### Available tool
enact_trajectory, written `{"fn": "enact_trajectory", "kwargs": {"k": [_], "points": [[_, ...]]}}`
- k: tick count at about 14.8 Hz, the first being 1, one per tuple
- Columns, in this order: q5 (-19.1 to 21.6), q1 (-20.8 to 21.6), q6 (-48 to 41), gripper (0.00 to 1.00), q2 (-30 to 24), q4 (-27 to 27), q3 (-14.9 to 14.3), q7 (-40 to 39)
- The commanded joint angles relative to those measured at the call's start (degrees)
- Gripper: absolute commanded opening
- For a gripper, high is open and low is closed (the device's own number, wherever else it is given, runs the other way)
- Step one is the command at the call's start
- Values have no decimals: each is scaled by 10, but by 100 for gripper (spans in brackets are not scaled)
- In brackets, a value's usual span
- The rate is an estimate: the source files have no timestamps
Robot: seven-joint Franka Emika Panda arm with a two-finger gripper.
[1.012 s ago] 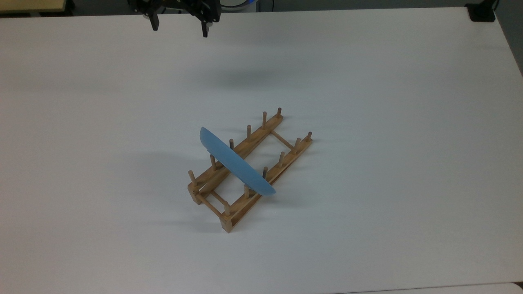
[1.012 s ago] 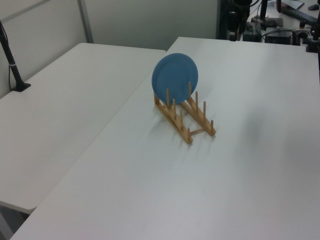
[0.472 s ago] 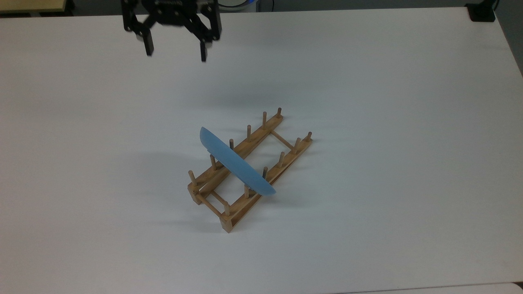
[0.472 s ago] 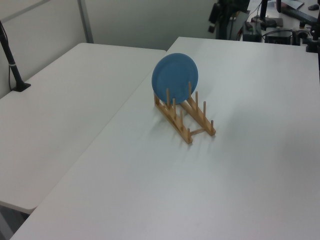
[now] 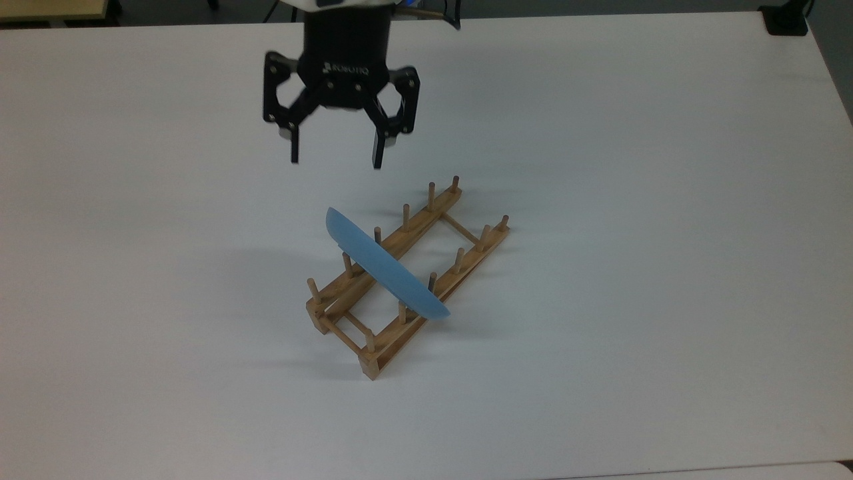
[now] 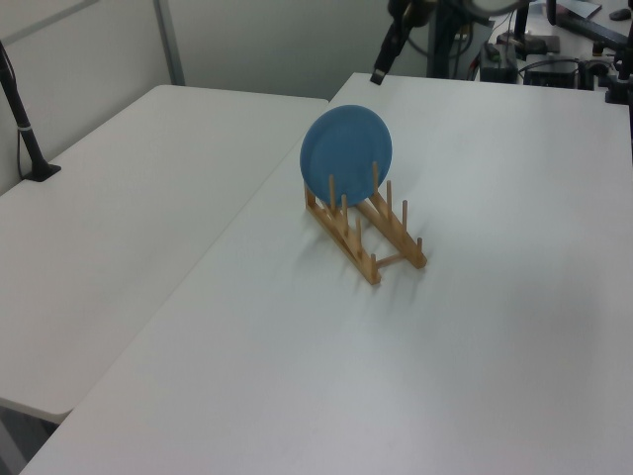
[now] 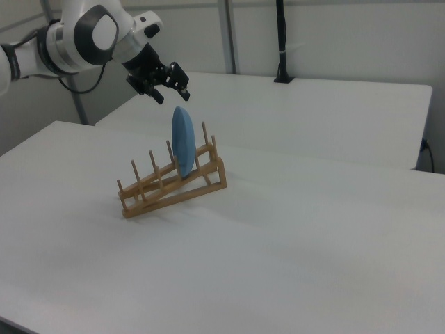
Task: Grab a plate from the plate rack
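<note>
A light-blue plate (image 5: 386, 268) stands on edge in the wooden plate rack (image 5: 426, 215), held between pegs near the rack's middle. In the left view the plate (image 6: 346, 148) shows its round face above the rack (image 6: 382, 253); in the right view the plate (image 7: 182, 142) is a thin upright disc in the rack (image 7: 174, 192). My gripper (image 5: 336, 163) hangs open in the air, fingers pointing down, above the table just beyond the plate's upper-left end in the top view. Nothing is between its fingers. It also hovers over the plate (image 7: 172, 94) in the right view.
The rack sits near the middle of a wide white table (image 5: 633, 200). A black clamp (image 5: 786, 20) is fixed at the top view's top right corner. A second white table (image 6: 129, 198) adjoins, with a black pole (image 6: 20, 109) on it.
My gripper has come from the top view's upper edge down and rightwards toward the rack, staying open. Plate and rack have not moved.
</note>
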Motion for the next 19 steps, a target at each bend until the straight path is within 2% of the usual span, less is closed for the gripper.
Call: {"fn": "enact_trajectory", "kwargs": {"k": [1, 4, 9, 13, 15, 16, 19], "points": [[-53, 7, 36, 78, 31, 15, 0, -3], [-75, 11, 37, 71, 51, 15, 0, -3], [-106, 13, 38, 68, 69, 15, 0, 0], [-111, 13, 39, 62, 73, 15, 0, 0], [-123, 26, 39, 54, 73, 15, 0, 1], [-132, 27, 39, 46, 73, 15, 0, 2], [-144, 28, 38, 40, 73, 15, 0, 1]]}}
